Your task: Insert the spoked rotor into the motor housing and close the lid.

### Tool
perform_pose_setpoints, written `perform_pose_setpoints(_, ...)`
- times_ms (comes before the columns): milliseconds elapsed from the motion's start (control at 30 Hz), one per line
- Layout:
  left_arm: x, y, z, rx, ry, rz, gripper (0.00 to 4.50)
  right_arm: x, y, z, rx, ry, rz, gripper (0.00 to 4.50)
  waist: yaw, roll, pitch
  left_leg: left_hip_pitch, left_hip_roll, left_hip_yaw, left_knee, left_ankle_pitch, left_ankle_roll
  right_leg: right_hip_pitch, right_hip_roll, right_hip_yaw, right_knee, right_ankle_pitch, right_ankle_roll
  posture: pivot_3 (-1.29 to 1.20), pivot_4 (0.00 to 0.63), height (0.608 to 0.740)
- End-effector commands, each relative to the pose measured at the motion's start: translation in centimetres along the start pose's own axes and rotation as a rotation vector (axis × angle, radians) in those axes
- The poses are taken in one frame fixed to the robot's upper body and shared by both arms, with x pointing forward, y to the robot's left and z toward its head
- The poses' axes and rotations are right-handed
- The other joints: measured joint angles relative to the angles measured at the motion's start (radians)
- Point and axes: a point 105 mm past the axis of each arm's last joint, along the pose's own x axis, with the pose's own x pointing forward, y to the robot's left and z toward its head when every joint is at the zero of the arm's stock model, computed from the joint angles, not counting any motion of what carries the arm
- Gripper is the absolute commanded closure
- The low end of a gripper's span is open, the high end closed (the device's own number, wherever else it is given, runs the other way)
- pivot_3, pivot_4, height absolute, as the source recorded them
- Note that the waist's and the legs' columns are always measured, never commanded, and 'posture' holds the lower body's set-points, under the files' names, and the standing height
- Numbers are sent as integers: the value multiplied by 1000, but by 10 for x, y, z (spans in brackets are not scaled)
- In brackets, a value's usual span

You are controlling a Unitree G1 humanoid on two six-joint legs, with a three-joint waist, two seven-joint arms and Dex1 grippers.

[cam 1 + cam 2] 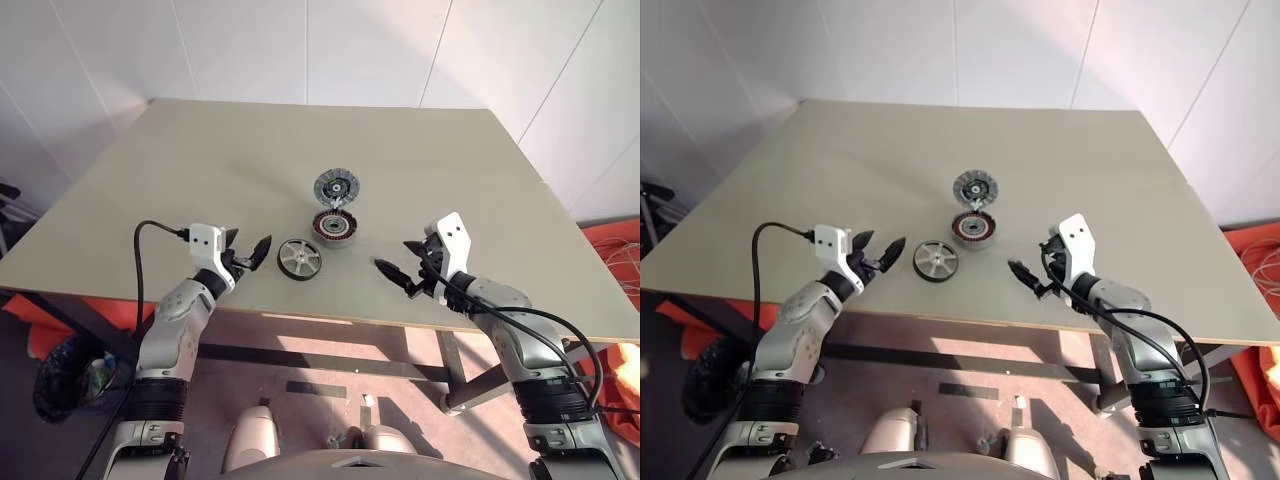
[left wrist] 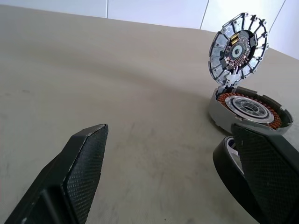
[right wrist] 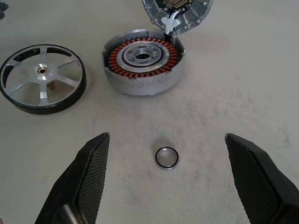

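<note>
A pale beige flat surface fills the upper half of the head views. Near the frame centre sits the round grey motor housing with coppery windings and a silvery core. The finned grey metal lid stands raised, hinged at the housing's far edge, just above it in the frame. The black-rimmed spoked rotor with silvery spokes lies flat just lower left of the housing, apart from it. A small dark metal ring lies on the surface below the housing. The left hand, at centre left beside the rotor, is spread and empty. The right hand, at centre right, is likewise spread and empty.
</note>
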Motion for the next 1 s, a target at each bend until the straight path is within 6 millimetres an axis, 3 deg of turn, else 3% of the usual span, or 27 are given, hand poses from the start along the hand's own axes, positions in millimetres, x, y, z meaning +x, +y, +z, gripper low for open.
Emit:
perform_pose_setpoints(33, 3, -5, 14, 23, -42, -23, 0, 5, 5, 19, -61, -30, 22, 37, 0, 0, 0, 0, 0, 0, 0, 0, 0, 0, 0, 0, 0, 0, 0, 0, 0, 740)
perform_pose_setpoints(533, 1, -13, 23, 40, -54, -11, 0, 21, -2, -14, 3, 80, -19, 37, 0, 0, 0, 0, 0, 0, 0, 0, 0, 0, 0, 0, 0, 0, 0, 0, 0, 740)
perform_pose_setpoints(900, 1, -13, 25, 46, -47, -8, 0, 22, -9, -19, -1, 93, -48, 3741, -1, 0, 0, 0, 0, 0, 0, 0, 0, 0, 0, 0, 0, 0, 0, 0, 0, 740)
perform_pose_setpoints(1000, 1, -11, 23, 47, -44, -5, 0, 22, -10, -18, -12, 90, -51, 3836, -1, 0, 0, 0, 0, 0, 0, 0, 0, 0, 0, 0, 0, 0, 0, 0, 0, 740)
